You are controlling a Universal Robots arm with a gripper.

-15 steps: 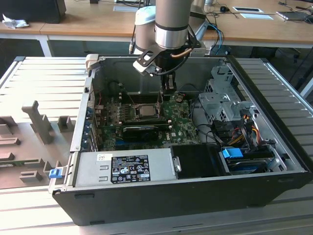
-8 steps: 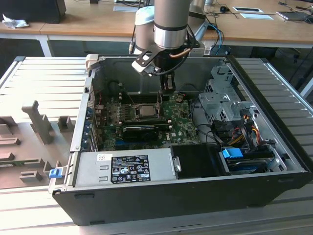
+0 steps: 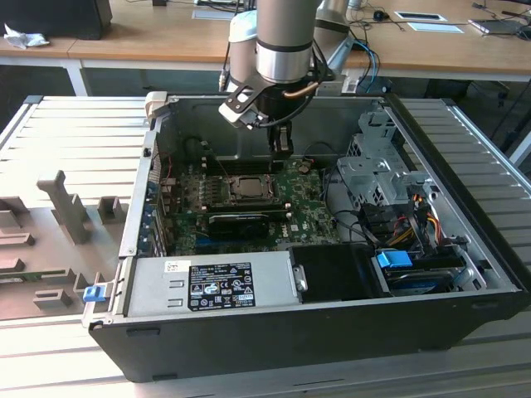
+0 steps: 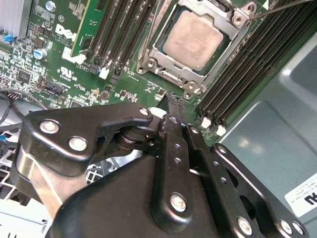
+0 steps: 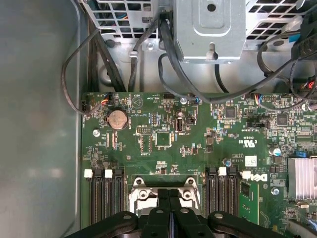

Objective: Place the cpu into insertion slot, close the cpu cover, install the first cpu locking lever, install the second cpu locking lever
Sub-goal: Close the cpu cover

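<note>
The cpu (image 4: 192, 39) lies flat in the insertion slot (image 4: 189, 89) on the green board, its dull silver top showing. The cpu cover (image 4: 157, 49) lies down around it as a silvery frame. A thin metal lever rod (image 4: 282, 6) runs across the black memory slots beside the socket. My gripper (image 4: 172, 101) is shut with nothing in it, its black fingertips just off the socket's corner. In the exterior view the gripper (image 3: 282, 148) hangs inside the case behind the cpu (image 3: 247, 187). In the first wrist view the gripper (image 5: 169, 194) sits over the socket (image 5: 143, 194).
Black memory slots (image 4: 116, 34) flank the socket on both sides. A grey power supply (image 3: 211, 282) fills the case front. A drive cage (image 3: 373, 170) with cables (image 3: 398, 224) stands at the exterior view's right. A coin cell (image 5: 118, 119) and a finned heatsink (image 5: 302, 178) sit on the board.
</note>
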